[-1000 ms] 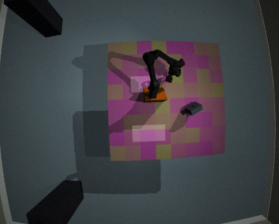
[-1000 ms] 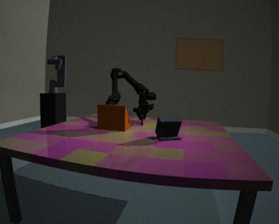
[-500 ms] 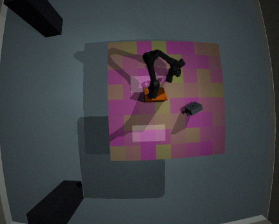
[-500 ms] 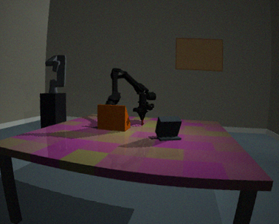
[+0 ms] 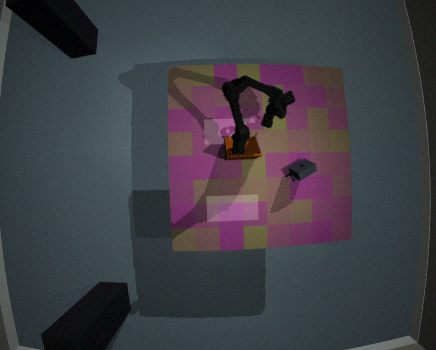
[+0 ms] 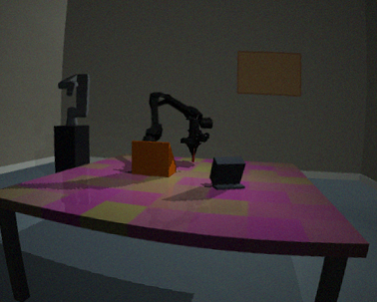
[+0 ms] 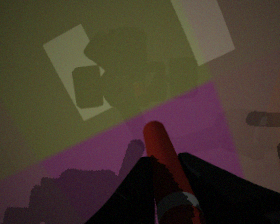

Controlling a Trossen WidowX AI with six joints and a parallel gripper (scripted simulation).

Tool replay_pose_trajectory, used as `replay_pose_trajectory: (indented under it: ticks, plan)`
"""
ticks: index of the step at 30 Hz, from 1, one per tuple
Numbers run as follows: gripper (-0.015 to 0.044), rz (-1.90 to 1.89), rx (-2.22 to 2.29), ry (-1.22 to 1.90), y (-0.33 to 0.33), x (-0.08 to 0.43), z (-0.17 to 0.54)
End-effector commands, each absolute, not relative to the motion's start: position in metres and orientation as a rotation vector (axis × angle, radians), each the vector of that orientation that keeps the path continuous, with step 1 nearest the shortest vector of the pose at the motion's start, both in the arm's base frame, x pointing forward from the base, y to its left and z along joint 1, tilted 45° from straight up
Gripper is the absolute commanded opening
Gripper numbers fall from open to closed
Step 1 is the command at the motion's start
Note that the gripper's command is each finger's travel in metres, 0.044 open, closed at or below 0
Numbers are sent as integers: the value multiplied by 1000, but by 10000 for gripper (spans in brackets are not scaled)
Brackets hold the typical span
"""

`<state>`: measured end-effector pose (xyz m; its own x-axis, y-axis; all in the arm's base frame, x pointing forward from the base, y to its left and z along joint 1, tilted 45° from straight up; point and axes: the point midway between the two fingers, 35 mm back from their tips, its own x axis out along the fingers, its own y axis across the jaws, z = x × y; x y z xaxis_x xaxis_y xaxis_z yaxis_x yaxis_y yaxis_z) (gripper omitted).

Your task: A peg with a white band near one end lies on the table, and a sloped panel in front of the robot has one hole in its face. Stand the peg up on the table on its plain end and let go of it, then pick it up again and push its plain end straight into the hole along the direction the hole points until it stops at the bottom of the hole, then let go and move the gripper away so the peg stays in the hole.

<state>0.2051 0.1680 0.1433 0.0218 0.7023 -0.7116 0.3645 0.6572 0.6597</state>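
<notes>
My gripper [image 5: 267,123] [image 6: 194,149] [image 7: 164,163] is shut on the red peg [image 6: 194,157] [image 7: 162,145], low over the far part of the table. The peg points down and looks about upright in the exterior view. Its white band [image 7: 177,201] is at the upper end, near the wrist camera, and its plain end points away from the camera. Whether the plain end touches the table, I cannot tell. The dark grey sloped panel [image 5: 306,170] [image 6: 227,172] stands apart from the gripper. A small dark spot on it in the top camera looks like the hole.
An orange block [image 5: 244,157] [image 6: 150,158] stands at the arm's base, to the left of the grey panel in the top and exterior views. The tabletop [image 5: 330,220] [image 6: 273,212] is patterned in pink, tan and olive patches, with bright light patches and arm shadows on it.
</notes>
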Motion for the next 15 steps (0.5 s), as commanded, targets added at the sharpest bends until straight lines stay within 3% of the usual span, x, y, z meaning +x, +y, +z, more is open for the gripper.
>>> replay_pose_trajectory:
  ticks: [1, 15]
  plan:
    - [0, 336, 902, 1583, 160, 205, 152]
    - [0, 315, 879, 1570, 138, 211, 161]
